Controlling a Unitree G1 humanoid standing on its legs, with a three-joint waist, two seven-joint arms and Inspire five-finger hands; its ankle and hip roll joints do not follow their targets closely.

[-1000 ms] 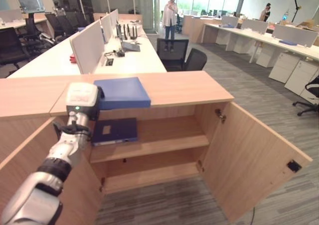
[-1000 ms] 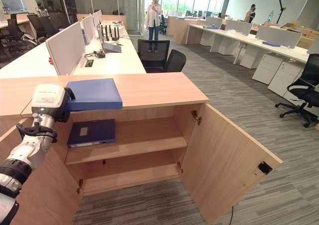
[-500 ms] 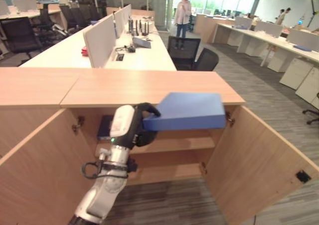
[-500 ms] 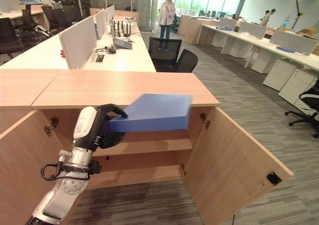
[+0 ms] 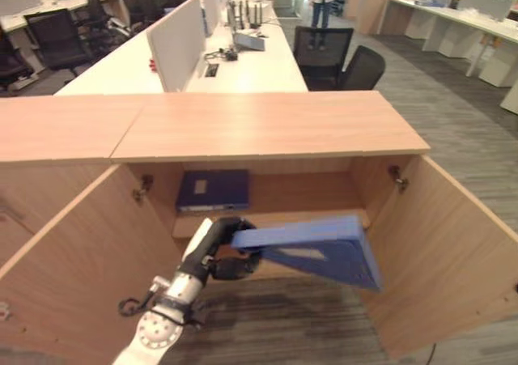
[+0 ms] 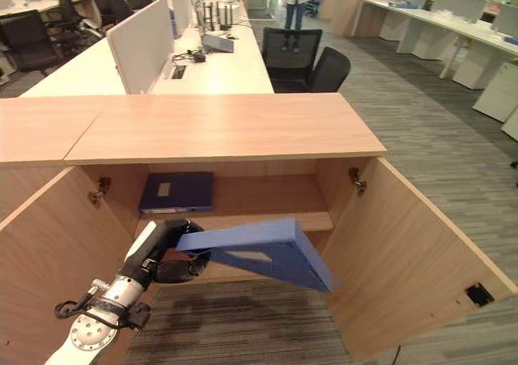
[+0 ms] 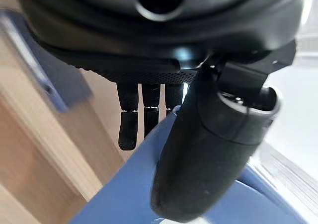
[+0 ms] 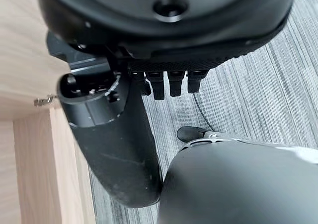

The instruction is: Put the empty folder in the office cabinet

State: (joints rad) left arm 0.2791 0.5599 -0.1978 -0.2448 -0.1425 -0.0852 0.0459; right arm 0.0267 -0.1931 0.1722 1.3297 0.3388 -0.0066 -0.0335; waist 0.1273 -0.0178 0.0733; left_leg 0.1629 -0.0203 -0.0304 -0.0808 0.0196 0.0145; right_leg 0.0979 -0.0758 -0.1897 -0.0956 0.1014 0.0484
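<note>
Nearest the robot, the left hand (image 5: 229, 248) grips one end of the blue folder (image 5: 320, 248), fingers over the top and thumb beneath, as the left wrist view shows; the folder hangs in the air in front of the open cabinet (image 5: 267, 134), slightly splayed, its free end dipping toward the right door (image 5: 453, 260). The right hand (image 8: 134, 149) shows in its own wrist view above the carpet with relaxed fingers and nothing in it. The task looks roughly half done: the folder is lifted and brought to the opening, but it is not yet on a shelf, so sliding it in and letting go remain. Past the folder, the upper shelf (image 5: 279, 217) carries a second folder (image 5: 214, 190) lying flat at its left end, against the back; the rest of that shelf toward the right wall looks bare and seems the likely landing place. The left door (image 5: 73, 260) and the right door both stand wide, so the opening is unobstructed, though the drooping free end sits close to the right door's inner face and would probably need levelling before it clears the shelf's front edge. Beyond the cabinet top stand a long desk (image 5: 259, 61) and two chairs (image 5: 340, 57).
</note>
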